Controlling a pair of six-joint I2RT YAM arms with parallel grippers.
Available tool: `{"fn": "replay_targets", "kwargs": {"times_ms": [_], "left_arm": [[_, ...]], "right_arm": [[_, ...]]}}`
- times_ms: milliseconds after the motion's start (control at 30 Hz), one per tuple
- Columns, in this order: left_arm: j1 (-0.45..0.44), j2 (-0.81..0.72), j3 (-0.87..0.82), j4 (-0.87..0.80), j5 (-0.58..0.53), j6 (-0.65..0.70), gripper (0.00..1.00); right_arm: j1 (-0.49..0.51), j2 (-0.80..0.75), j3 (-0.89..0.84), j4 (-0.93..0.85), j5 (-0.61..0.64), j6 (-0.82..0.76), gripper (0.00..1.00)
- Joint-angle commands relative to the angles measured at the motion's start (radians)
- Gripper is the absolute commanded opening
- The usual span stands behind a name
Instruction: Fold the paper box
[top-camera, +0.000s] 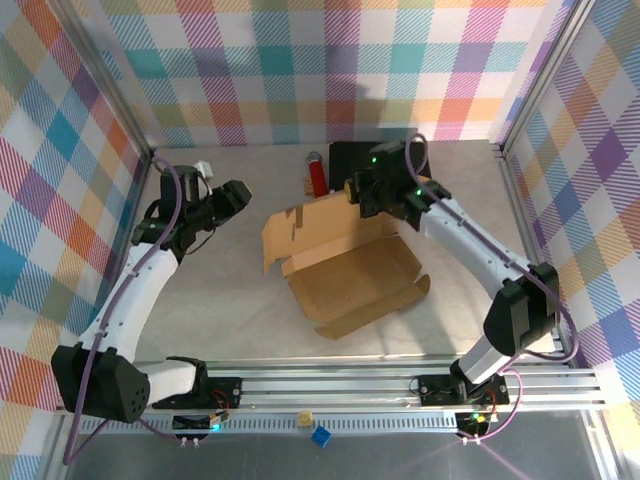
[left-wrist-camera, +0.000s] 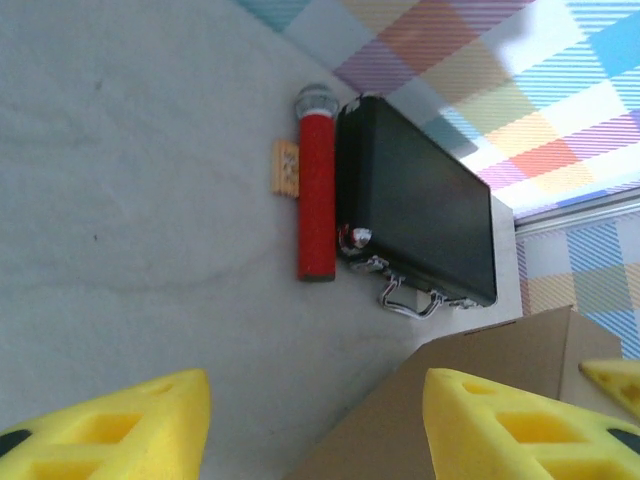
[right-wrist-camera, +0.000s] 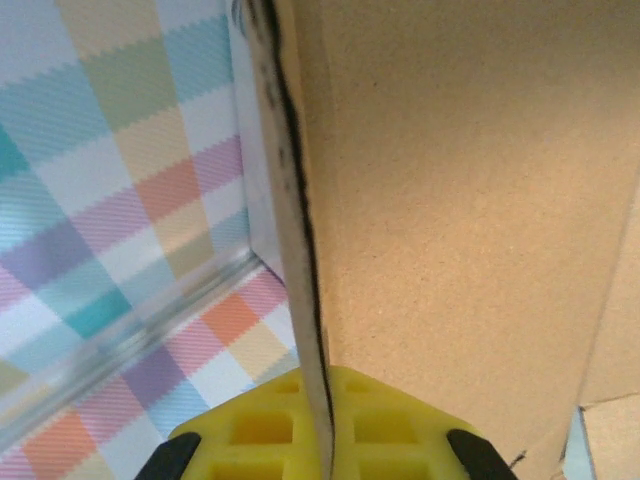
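Nearest, on the rail by the arms' bases, a yellow cube (top-camera: 303, 417) and a blue cube (top-camera: 322, 436) sit out of the work. Past them the box (top-camera: 350, 275) lies mid-desk (top-camera: 230, 320), half formed: base panel flat, near flaps spread out, far panel raised. The right jaws are clamped on that raised panel's edge. In the right wrist view the board runs straight down between the yellow pads (right-wrist-camera: 290, 395), most likely so the wall can be swung upright and kept there while a side is tucked. The left jaws stand wide with nothing between the yellow fingers (left-wrist-camera: 180, 400), hovering just left of the box's far-left flap (top-camera: 280, 235) — placed, I judge, to press that flap in next. Farthest, near the back wall, a red mic (left-wrist-camera: 316, 190) lies just beside a black case (left-wrist-camera: 420, 200). Both are behind the box and play no part in the fold.
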Motion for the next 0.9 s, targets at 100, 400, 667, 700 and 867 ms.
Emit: {"fn": "replay_targets", "kwargs": {"times_ms": [100,400,667,700,867], "left_arm": [[0.018,0.059,-0.019,0.069,0.068,-0.114,0.6],[0.015,0.085,-0.001,-0.085,0.112,-0.29,0.59],[-0.063,0.079,0.054,-0.199,0.046,-0.487,0.6],[-0.078,0.09,0.074,-0.223,0.03,-0.498,0.61],[-0.115,0.126,0.111,-0.226,0.016,-0.525,0.62]], "right_arm": [[0.003,-0.048,-0.15,0.305,0.067,-0.137,0.0],[-0.001,-0.086,-0.402,0.707,-0.029,-0.233,0.0],[-0.026,-0.069,-0.459,0.833,-0.106,-0.246,0.0],[-0.029,-0.072,-0.456,0.827,-0.109,-0.256,0.0],[-0.071,-0.02,-0.474,0.989,-0.15,-0.198,0.0]]}}
